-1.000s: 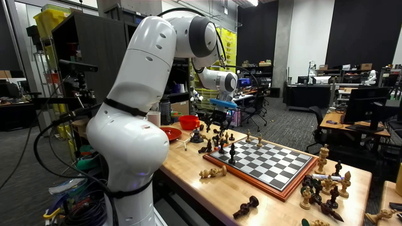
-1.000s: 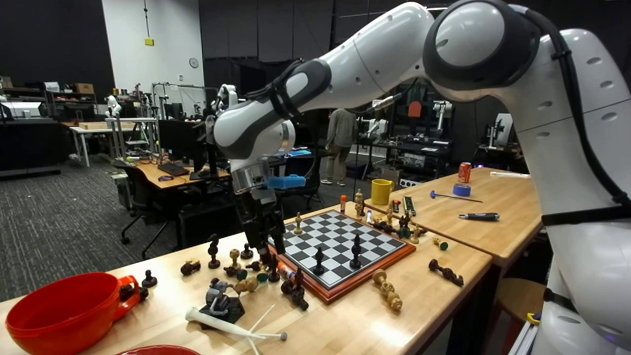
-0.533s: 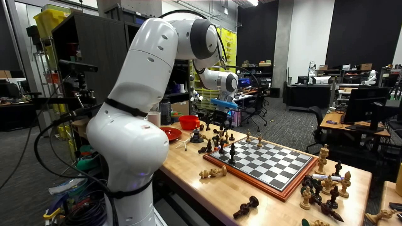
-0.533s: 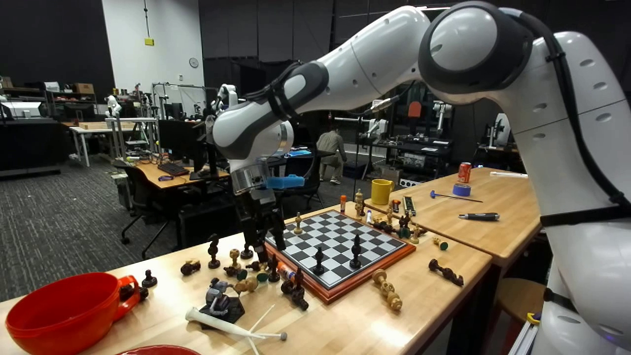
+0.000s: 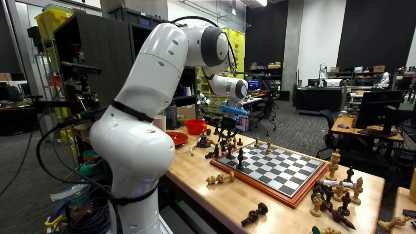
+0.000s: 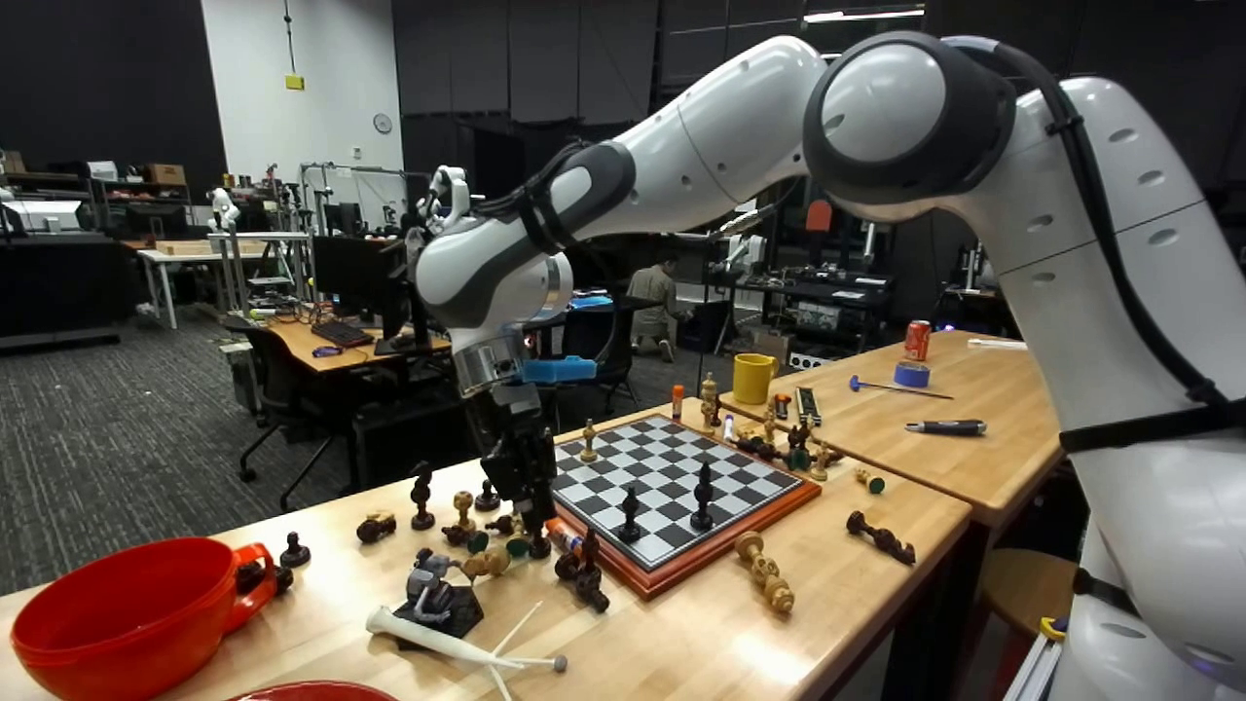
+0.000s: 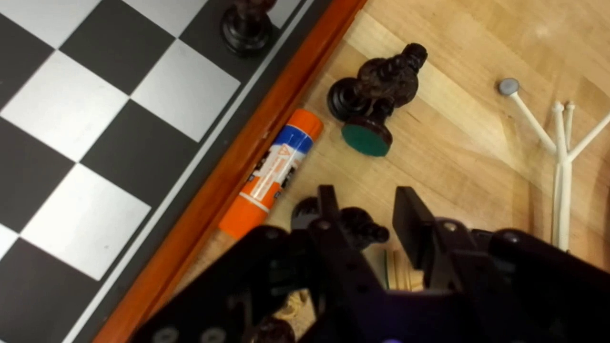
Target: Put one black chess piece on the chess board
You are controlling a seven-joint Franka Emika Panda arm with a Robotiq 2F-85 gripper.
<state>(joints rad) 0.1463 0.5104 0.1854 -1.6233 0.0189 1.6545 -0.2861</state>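
The chess board (image 5: 276, 169) lies flat on the table; it also shows in an exterior view (image 6: 672, 477) and the wrist view (image 7: 114, 152). Black pieces (image 5: 240, 160) (image 6: 630, 518) stand upright near its corner, and pale ones (image 5: 268, 145) stand at its far edge. My gripper (image 7: 364, 209) is open, low beside the board, with fingers apart. A standing black piece (image 7: 361, 227) shows with its head between the fingers and its base partly hidden behind one finger. I cannot tell whether they touch. In an exterior view the gripper (image 6: 535, 526) covers most of that piece (image 6: 540, 548).
A glue stick (image 7: 274, 171) lies along the board's frame. Fallen black pieces (image 7: 388, 78), a figurine (image 6: 438, 594) and a white stick-like object (image 6: 428, 633) are close by. A pale piece (image 6: 764, 574) lies on its side. A red bowl (image 6: 136, 608) and a piece cluster (image 5: 338, 195) stand further off.
The arm has come down and forward. My gripper has turned and lowered toward the standing black piece beside the board. The pieces on the board have not moved.
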